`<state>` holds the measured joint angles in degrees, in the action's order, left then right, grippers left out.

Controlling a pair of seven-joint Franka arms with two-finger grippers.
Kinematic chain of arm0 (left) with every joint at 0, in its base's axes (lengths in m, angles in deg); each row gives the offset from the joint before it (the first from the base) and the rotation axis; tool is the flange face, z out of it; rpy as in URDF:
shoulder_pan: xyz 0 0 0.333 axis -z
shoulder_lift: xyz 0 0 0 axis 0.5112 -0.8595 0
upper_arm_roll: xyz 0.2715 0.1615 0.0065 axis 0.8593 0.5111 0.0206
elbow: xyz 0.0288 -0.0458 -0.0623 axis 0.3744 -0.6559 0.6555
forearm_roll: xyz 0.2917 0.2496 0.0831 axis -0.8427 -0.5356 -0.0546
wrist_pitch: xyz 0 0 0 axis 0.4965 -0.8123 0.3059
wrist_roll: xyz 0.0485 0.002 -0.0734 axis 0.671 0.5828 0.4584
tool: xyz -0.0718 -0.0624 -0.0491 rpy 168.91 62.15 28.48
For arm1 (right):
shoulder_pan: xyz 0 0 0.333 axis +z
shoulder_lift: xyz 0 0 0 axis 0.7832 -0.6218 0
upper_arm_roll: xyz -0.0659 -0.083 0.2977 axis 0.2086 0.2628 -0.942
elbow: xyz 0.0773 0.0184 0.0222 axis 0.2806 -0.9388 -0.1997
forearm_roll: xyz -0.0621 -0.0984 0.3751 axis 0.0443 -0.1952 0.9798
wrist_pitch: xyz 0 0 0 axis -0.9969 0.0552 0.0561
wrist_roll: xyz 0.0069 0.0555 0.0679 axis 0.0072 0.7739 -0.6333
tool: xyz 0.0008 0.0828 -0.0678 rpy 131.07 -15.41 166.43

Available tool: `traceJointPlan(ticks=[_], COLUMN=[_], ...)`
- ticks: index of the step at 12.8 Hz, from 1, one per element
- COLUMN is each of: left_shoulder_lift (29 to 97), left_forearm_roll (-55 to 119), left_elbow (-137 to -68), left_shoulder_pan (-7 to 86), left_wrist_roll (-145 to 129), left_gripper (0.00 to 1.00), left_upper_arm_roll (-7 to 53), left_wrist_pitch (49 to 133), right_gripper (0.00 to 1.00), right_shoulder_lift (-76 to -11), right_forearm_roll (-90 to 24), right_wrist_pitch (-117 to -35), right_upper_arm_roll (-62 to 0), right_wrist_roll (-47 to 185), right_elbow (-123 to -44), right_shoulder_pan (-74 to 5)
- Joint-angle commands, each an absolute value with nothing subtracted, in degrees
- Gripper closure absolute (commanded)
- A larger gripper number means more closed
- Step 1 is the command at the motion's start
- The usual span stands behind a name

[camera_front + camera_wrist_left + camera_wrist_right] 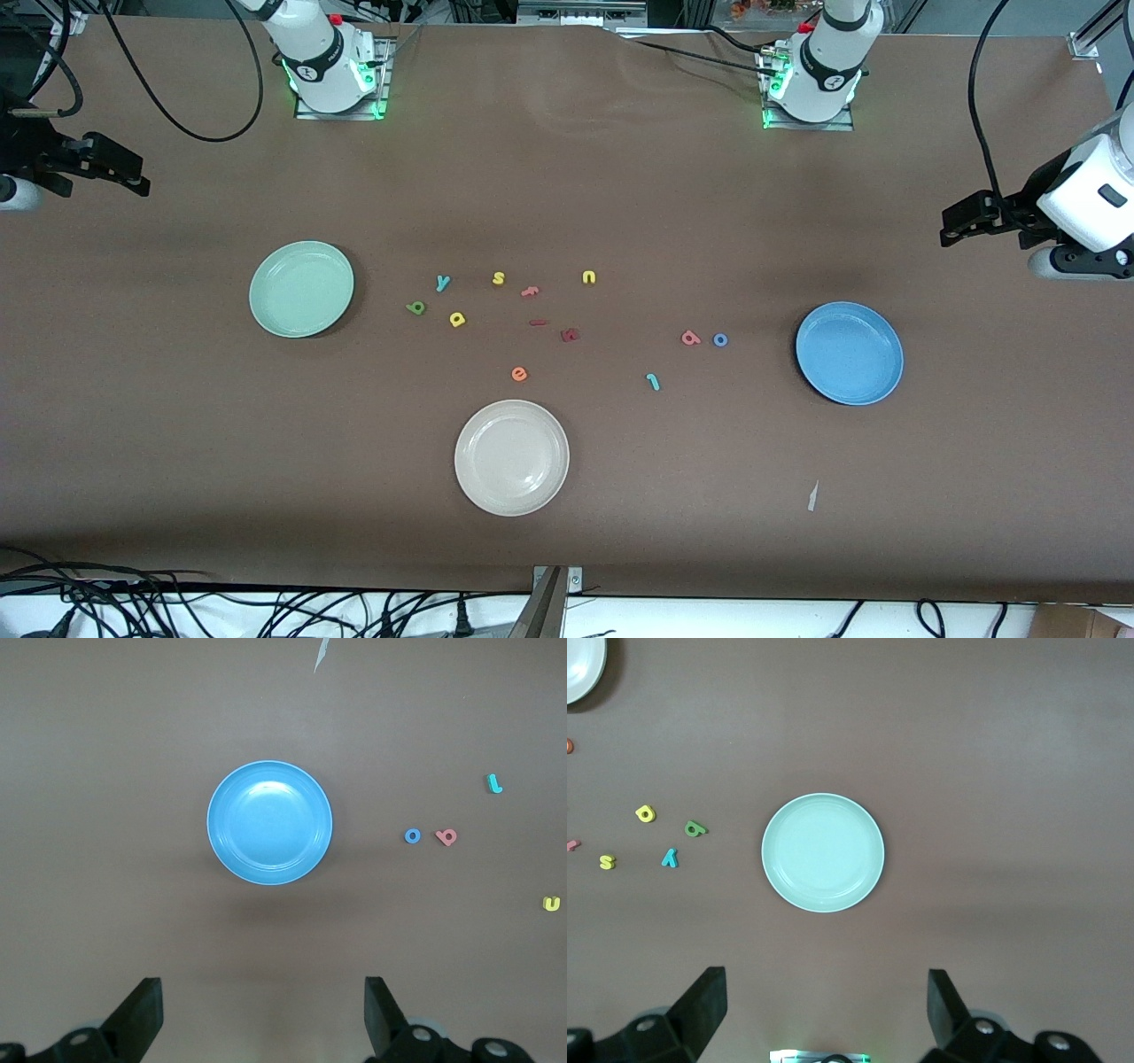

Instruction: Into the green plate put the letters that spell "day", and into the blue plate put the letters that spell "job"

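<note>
The green plate (301, 289) (822, 852) lies toward the right arm's end and holds nothing. Beside it lie the dark green letter (415, 307) (695, 827), the yellow round-bowled letter (457, 319) (645, 813) and the teal "y" (443, 283) (670, 858). The blue plate (849, 353) (269, 822) lies toward the left arm's end, also bare. Near it are the blue "o" (720, 339) (412, 835), the salmon letter (690, 338) (446, 836) and the teal "j" (653, 382) (494, 783). My left gripper (950, 232) (264, 1010) and right gripper (137, 183) (827, 1005) hang open and high over the table's ends.
A cream-white plate (511, 457) sits nearest the front camera. Mid-table lie a yellow "s" (499, 278), a yellow "u" (589, 277), an orange "e" (519, 374), a pink letter (530, 291) and dark red letters (570, 335). A paper scrap (812, 496) lies near the blue plate.
</note>
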<state>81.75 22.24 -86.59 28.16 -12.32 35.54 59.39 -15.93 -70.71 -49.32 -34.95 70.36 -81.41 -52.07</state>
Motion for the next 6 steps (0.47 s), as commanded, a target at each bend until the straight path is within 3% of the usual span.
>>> traceJointPlan(ticks=[1, 6], left_shoulder_lift=[82.58, 82.58], left_forearm_roll=[23.45, 23.45], left_elbow=[-86.87, -86.87], left_shoulder_pan=[27.84, 28.11], left_wrist_roll=[-11.78, -11.78], left_gripper=[0.00, 0.00], left_upper_arm_roll=[35.34, 35.34], left_wrist_pitch=[59.49, 59.49], right_gripper=[0.00, 0.00], right_shoulder_lift=[-16.44, -16.44], right_forearm_roll=[-70.66, -70.66], right_wrist_pitch=[-48.09, -48.00], right_upper_arm_roll=[-34.51, -34.51], right_wrist_roll=[69.95, 69.95], right_elbow=[-79.90, -79.90], right_shoulder_pan=[-51.73, -51.73])
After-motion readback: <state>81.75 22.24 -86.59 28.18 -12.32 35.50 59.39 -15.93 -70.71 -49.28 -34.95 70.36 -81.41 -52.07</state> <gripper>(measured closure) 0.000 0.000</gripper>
